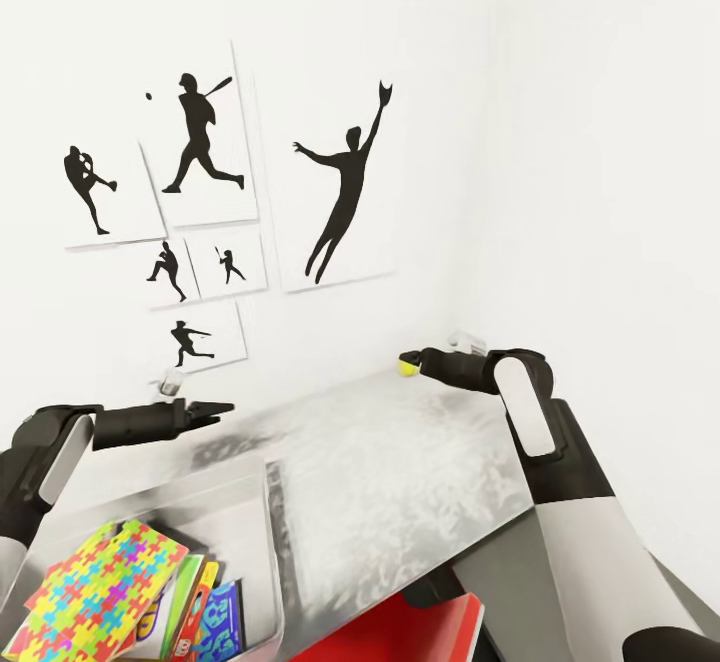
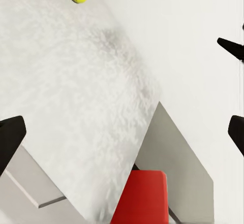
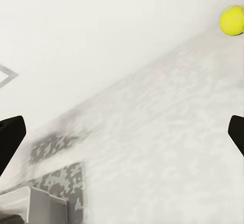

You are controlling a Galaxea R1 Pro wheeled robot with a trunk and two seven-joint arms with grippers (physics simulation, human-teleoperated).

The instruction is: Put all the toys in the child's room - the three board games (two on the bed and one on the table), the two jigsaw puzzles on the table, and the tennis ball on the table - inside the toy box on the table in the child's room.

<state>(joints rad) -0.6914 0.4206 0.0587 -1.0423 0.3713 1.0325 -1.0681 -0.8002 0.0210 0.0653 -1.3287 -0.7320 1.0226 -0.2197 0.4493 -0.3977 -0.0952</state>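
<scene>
In the head view, jigsaw puzzles fill the toy box; both grippers gape.

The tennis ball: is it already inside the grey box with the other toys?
No. In the head view the tennis ball lies on the table near the wall, by the right gripper, well away from the toy box.

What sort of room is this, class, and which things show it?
Probably a child's bedroom or playroom: black baseball-player silhouette posters on the white wall, a light grey plastic toy box holding colourful jigsaw puzzles, and a small yellow-green tennis ball.
</scene>
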